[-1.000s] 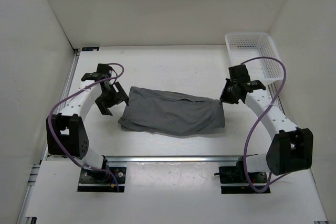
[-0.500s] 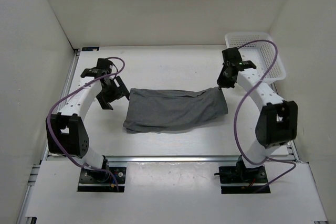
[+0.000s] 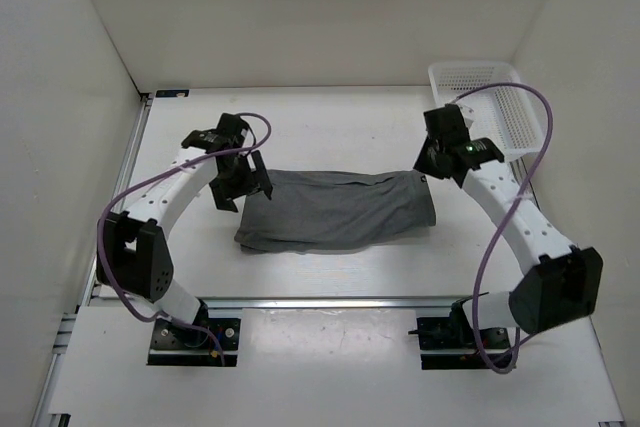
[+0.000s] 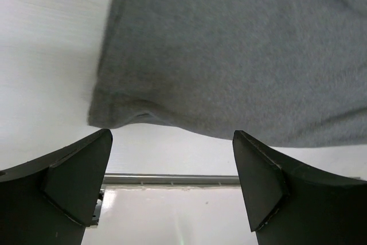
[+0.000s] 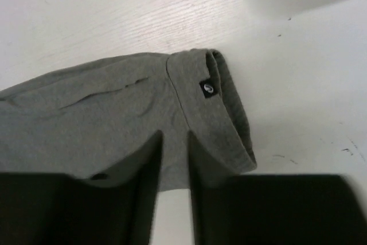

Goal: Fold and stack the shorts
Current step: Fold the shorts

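The grey shorts [image 3: 330, 212] lie flat across the middle of the table, long side running left to right. My left gripper [image 3: 240, 182] hovers at their upper left corner. In the left wrist view it [image 4: 172, 136] is wide open and empty, with the shorts' edge [image 4: 229, 55] just beyond the fingertips. My right gripper [image 3: 432, 159] is over the right end. In the right wrist view its fingers [image 5: 175, 136] stand a narrow gap apart with nothing between them, above the shorts [image 5: 103, 101], near the waistband [image 5: 221, 113] with its small black label [image 5: 208, 88].
A white mesh basket [image 3: 490, 107] stands at the back right corner, close behind the right arm. White walls enclose the table on the left, back and right. A metal rail [image 3: 330, 300] runs along the near edge.
The right gripper held the shorts' right end lifted and drew it toward the back; now that end lies flat and the fingers hold nothing. The left gripper moved right, up to the shorts' left corner.
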Controlling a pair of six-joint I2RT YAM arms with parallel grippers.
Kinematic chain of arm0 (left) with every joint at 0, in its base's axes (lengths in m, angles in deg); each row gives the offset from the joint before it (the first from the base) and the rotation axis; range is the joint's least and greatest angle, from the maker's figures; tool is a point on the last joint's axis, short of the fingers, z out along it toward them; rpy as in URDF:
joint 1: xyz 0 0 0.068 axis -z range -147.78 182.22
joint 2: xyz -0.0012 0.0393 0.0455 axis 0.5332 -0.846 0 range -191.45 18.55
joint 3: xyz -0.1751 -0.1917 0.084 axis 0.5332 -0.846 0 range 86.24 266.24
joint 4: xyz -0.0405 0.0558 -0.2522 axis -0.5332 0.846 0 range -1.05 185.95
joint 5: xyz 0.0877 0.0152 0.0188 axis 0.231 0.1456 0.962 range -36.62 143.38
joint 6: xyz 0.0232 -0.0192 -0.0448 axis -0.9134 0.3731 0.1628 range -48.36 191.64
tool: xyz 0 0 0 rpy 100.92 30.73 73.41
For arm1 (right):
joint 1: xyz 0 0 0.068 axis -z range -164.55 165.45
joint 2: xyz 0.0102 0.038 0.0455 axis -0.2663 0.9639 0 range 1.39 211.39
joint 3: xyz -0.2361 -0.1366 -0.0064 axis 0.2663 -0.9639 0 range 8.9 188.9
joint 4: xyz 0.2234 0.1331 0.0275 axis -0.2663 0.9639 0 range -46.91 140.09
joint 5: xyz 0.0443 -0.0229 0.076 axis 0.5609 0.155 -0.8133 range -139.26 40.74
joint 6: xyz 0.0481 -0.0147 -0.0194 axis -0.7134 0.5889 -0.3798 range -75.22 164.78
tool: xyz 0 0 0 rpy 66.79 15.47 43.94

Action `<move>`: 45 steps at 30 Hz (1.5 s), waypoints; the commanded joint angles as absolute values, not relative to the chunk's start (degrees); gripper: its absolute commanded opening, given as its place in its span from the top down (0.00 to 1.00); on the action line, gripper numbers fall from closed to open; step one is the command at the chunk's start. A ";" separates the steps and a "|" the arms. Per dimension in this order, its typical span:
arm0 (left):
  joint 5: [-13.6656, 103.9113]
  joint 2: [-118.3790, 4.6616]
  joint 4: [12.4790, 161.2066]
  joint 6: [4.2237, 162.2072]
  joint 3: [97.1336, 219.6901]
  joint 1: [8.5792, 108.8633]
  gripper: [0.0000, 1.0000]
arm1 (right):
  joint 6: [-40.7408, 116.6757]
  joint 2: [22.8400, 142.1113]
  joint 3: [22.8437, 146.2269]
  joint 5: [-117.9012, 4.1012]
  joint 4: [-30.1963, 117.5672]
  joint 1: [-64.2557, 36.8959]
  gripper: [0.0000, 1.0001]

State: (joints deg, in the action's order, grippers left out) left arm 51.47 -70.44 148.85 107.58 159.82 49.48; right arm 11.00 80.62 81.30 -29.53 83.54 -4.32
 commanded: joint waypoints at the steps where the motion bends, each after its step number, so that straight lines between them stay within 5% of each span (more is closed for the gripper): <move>1: 50.23 -72.59 147.39 109.16 161.13 51.82 0.03 | 9.89 78.56 74.76 -30.79 85.37 -5.47 0.78; 2: 50.22 -73.47 146.44 109.16 161.13 52.52 0.03 | 9.11 78.56 73.60 -31.32 85.37 -5.99 0.89; 9: 54.52 -85.32 144.05 108.47 164.72 53.23 0.03 | 7.17 89.00 67.70 -32.82 76.67 -4.61 1.00; 16: 56.20 -89.12 143.35 107.24 166.92 53.23 0.04 | 8.39 100.54 70.25 -33.35 73.14 -3.89 1.00; 31: 50.76 -78.49 146.97 105.91 167.92 53.75 0.04 | 10.42 73.12 67.62 -33.34 83.70 -4.94 0.88; 39: 49.25 -80.42 143.26 107.23 161.39 53.75 0.04 | 7.69 81.09 54.17 -37.66 69.48 -4.94 0.90; 45: 54.33 -76.82 147.12 105.91 164.47 53.75 0.04 | 9.71 84.03 61.00 -37.66 71.73 -4.94 0.95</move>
State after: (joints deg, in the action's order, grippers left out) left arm 51.27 -81.61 145.81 106.66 162.12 53.46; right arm 8.62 86.36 55.45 -38.01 73.92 -4.93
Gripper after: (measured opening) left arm 0.961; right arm 0.056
